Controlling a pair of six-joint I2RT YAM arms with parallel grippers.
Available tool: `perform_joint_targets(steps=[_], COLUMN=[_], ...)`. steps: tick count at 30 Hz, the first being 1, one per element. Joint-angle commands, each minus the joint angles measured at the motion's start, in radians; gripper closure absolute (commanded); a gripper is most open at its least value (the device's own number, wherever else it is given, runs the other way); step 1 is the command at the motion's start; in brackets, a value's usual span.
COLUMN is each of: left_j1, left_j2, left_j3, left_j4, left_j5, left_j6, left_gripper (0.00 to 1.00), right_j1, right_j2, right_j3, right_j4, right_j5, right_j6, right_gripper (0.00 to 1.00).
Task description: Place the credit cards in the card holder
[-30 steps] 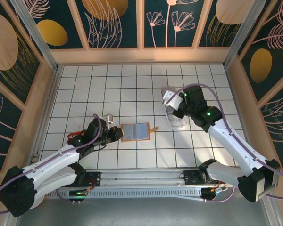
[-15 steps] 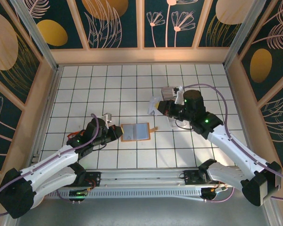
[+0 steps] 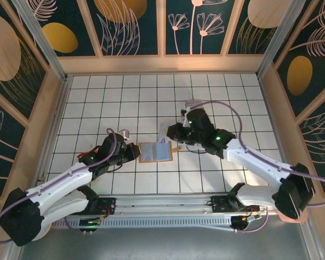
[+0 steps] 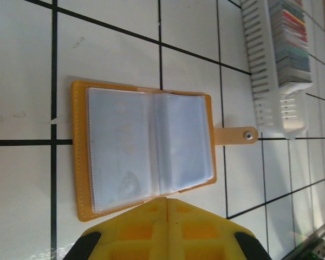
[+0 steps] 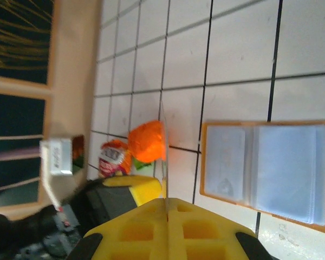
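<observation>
My left claw (image 3: 134, 152) sits at the left edge of the tan-brown leather folding card holder (image 3: 156, 152). On its wrist camera the yellow fingers (image 4: 206, 233) are clenched, pads meeting along a seam. Their tip overlaps the holder's near edge, and I can't tell from this angle whether they press on it. The card holder lies open and flat on the white tiled table (image 3: 97, 97), pale clear sleeves facing up and its small clasp tab (image 4: 235, 135) sticking out toward the right. Just past that tab, apart from it, a long white ribbed plastic tray (image 4: 260, 54) holds a row of credit cards (image 4: 290, 32) stacked on edge. My right claw (image 3: 172, 133) hangs near the holder's upper right corner, clamped on one thin pale credit card (image 5: 164, 162), which I see edge-on, standing upright between the pads.
</observation>
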Motion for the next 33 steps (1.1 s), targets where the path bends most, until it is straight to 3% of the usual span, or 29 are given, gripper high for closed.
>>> perform_joint_targets(steps=[1,11,17,33], left_j1=[-0.005,-0.003,-0.002,-0.003], left_j2=[0.046,0.206,0.270,0.309], left_j3=[0.020,0.016,-0.007,-0.063], left_j4=[-0.016,0.133,0.166,0.173], left_j5=[-0.010,0.031,-0.004,-0.040], left_j6=[0.039,0.009,0.003,0.023], left_gripper=[1.00,1.00,1.00,1.00], right_j1=[0.056,0.082,0.082,0.087], right_j2=[0.087,0.283,0.356,0.431], right_j3=[-0.015,0.012,0.014,0.031], right_j4=[0.084,0.094,0.110,0.136], right_j5=[0.054,0.099,0.108,0.099], right_j6=[-0.014,-0.060,-0.064,-0.053], right_gripper=[1.00,1.00,1.00,1.00])
